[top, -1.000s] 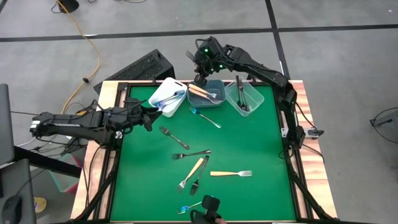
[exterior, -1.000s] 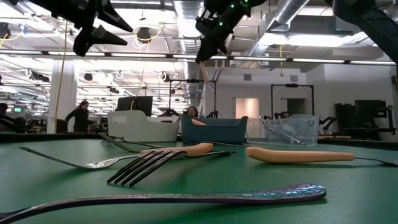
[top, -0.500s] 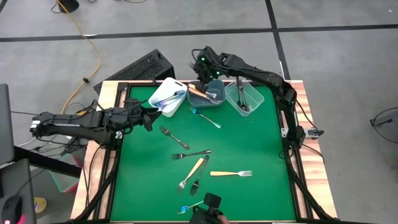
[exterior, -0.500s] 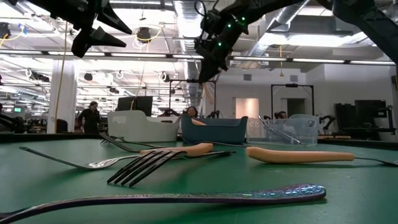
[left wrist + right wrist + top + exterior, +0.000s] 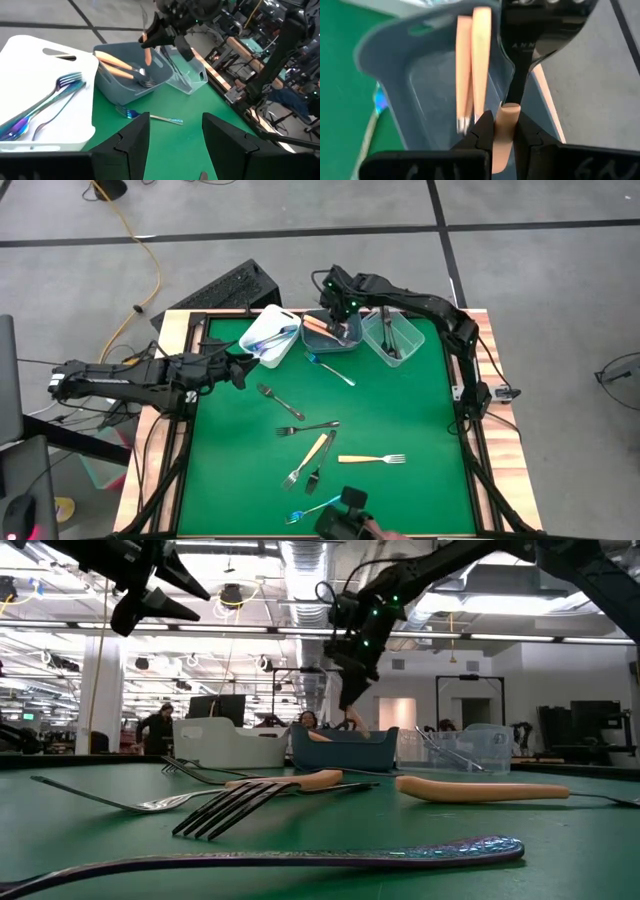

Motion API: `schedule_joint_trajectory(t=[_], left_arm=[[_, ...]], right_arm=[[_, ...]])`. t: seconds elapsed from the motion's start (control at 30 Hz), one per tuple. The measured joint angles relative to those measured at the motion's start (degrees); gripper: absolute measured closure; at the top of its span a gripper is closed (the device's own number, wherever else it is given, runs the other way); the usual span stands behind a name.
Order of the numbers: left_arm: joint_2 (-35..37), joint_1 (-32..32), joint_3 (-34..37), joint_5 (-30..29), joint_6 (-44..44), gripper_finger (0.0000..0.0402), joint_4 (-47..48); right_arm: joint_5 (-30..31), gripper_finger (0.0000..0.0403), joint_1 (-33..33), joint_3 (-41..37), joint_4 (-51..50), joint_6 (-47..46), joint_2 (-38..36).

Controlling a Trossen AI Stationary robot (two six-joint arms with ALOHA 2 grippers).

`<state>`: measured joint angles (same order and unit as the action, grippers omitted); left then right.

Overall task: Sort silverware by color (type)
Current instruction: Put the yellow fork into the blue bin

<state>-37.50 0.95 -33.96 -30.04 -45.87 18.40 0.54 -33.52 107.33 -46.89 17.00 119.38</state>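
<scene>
My right gripper [image 5: 344,320] hangs over the grey-blue bin [image 5: 322,340] at the table's far edge, shut on an orange-handled utensil [image 5: 502,125]. Two more orange-handled pieces [image 5: 472,65] lie in that bin. The white bin [image 5: 262,338] holds blue-handled forks [image 5: 47,100]; the clear bin [image 5: 395,340] holds dark ones. Loose forks lie flat on the green mat: a blue one [image 5: 330,368], a silver one [image 5: 272,398], dark ones [image 5: 308,427], orange-handled ones [image 5: 372,459]. My left gripper [image 5: 240,370] waits open above the mat's left side. My right gripper pinches the utensil's orange handle [image 5: 503,116] between its two fingers [image 5: 482,131], at the handle's end where the metal neck starts. The fingers come from above, slanting down. The handle hangs below them, over the inside of the grey-blue bin.
The three bins stand side by side along the far edge. Another blue-handled fork [image 5: 310,510] lies at the near edge beside a dark camera [image 5: 345,515]. A big black box sits beyond the far left corner. People stand in the room beyond the table.
My right gripper has come down toward the grey-blue bin with the orange-handled utensil and tipped more steeply downward, staying shut. The utensil's handle now hangs low over the bin.
</scene>
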Motion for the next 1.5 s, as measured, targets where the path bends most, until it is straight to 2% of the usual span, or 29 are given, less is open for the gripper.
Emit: schedule_joint_trajectory(t=[0.17, 0.5, 0.87, 1.13, 1.5], left_arm=[[0.0, -0.02, 0.0, -0.81, -1.38, 0.0237, 1.2], [-0.02, -0.02, 0.0, -4.0, -1.98, 0.0237, 1.81], [0.0, -0.02, -0.02, -4.92, -2.0, 0.0237, 1.7], [-0.01, -0.02, -0.02, -5.06, -2.42, 0.0237, 1.91], [0.0, -0.02, -0.01, -7.78, -2.42, 0.0237, 2.74]], right_arm=[[3.23, 0.036, -0.39, -1.95, -0.13, 4.78, -0.06], [2.28, 0.036, 1.28, -4.39, -0.49, 10.31, -0.01], [-0.61, 0.036, 2.5, -4.54, -1.06, 9.66, -0.01], [-0.77, 0.036, 3.71, -8.51, -0.91, 11.57, -0.03], [-0.65, 0.036, 3.39, -9.07, 0.06, 12.88, -0.03]])
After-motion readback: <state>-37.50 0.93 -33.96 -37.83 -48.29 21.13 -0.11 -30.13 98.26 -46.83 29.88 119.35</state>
